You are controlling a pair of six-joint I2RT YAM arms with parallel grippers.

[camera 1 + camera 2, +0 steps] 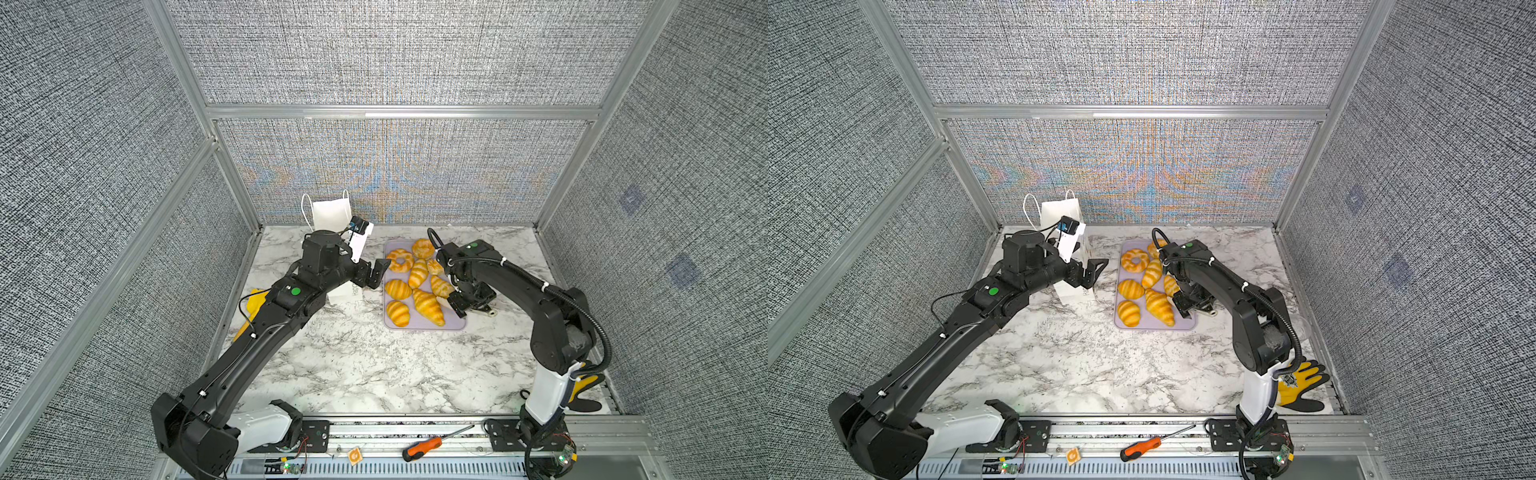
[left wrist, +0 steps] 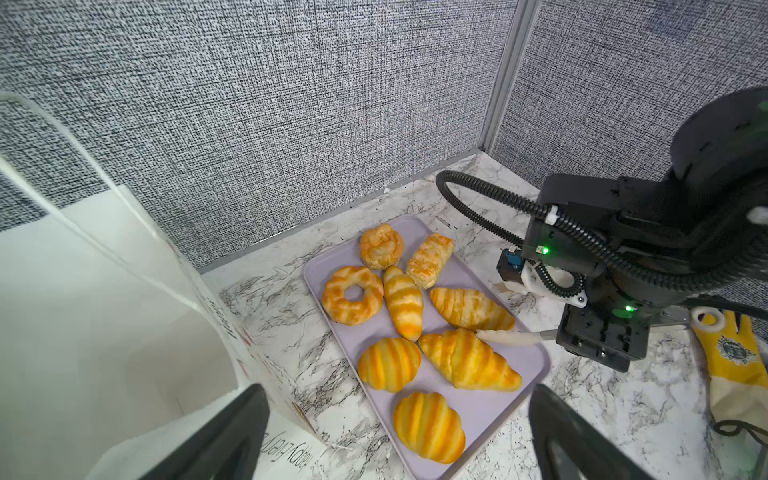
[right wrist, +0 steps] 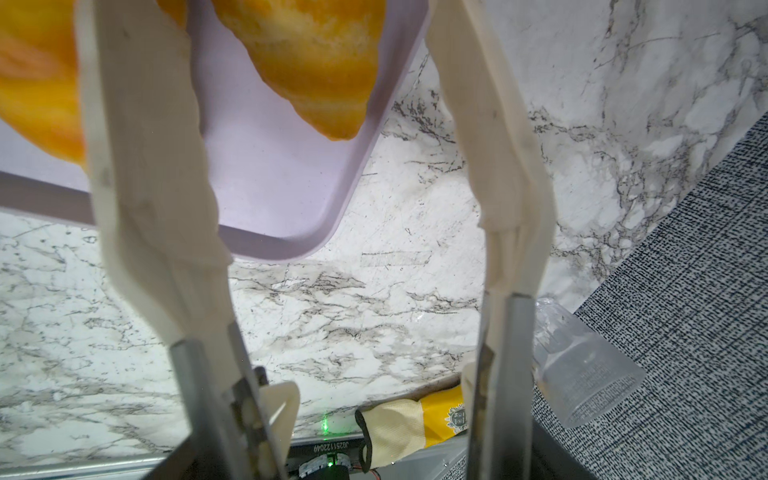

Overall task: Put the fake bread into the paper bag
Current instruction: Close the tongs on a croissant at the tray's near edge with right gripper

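Note:
Several pieces of fake bread (image 1: pixel 428 306) (image 1: pixel 1158 306) (image 2: pixel 469 361), glossy golden-orange, lie on a lilac tray (image 1: pixel 453 324) (image 2: pixel 528 361). The white paper bag (image 1: pixel 330 214) (image 1: pixel 1059 210) (image 2: pixel 104 311) stands at the back left, partly hidden by my left arm. My left gripper (image 1: pixel 376 272) (image 1: pixel 1096 270) (image 2: pixel 397 399) hangs open between bag and tray, holding nothing. My right gripper (image 1: pixel 448 298) (image 1: pixel 1177 301) (image 3: pixel 266 25) is low over the tray's near right corner. Its cream fingers (image 3: pixel 137 124) stand apart either side of a croissant's tip (image 3: pixel 316 62), not clamped on it.
A yellow-and-black glove (image 1: pixel 1300 382) (image 3: pixel 415 419) lies at the front right by the right arm's base. A yellow toy shovel (image 1: pixel 253 303) peeks out under the left arm. A clear plastic cup (image 3: pixel 590 374) lies by the right wall. An orange screwdriver (image 1: pixel 432 446) rests on the front rail.

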